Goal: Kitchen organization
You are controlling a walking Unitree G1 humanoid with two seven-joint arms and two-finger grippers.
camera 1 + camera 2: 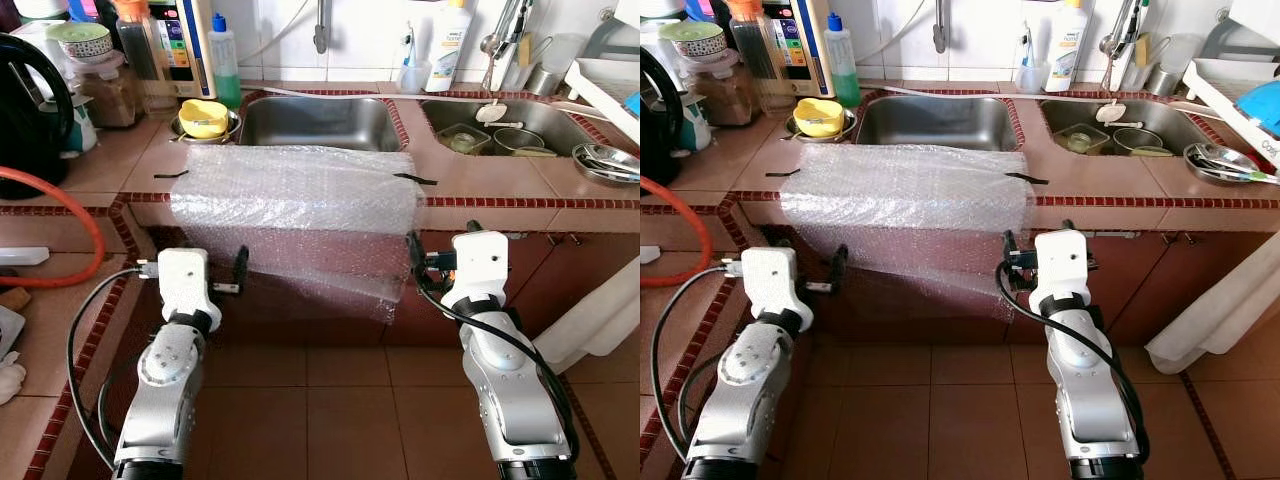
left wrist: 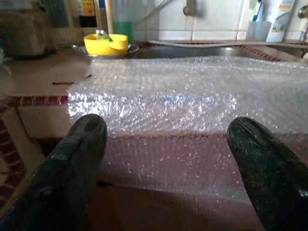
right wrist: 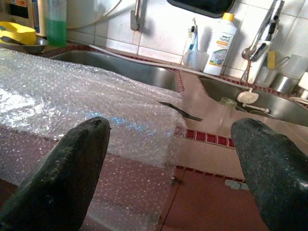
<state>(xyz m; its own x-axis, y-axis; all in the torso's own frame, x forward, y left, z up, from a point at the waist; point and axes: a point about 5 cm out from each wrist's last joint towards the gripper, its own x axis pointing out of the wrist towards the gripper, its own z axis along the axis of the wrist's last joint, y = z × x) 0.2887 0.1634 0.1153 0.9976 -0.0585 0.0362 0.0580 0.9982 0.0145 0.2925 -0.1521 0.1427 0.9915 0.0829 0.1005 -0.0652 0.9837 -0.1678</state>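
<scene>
We take the hanging edge of the wrap (image 1: 300, 215) at both lower corners together, closing evenly to avoid tearing. The left gripper (image 1: 240, 272), fingers apart, sits just beside its left edge; the right gripper (image 1: 412, 252), also apart, just beside its right. The wrap drapes over the worktop (image 1: 120, 165) front, before the sink (image 1: 318, 122).

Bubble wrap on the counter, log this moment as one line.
bubble wrap: draped over counter edge | left hand: open, at its left side | right hand: open, at its right side
</scene>
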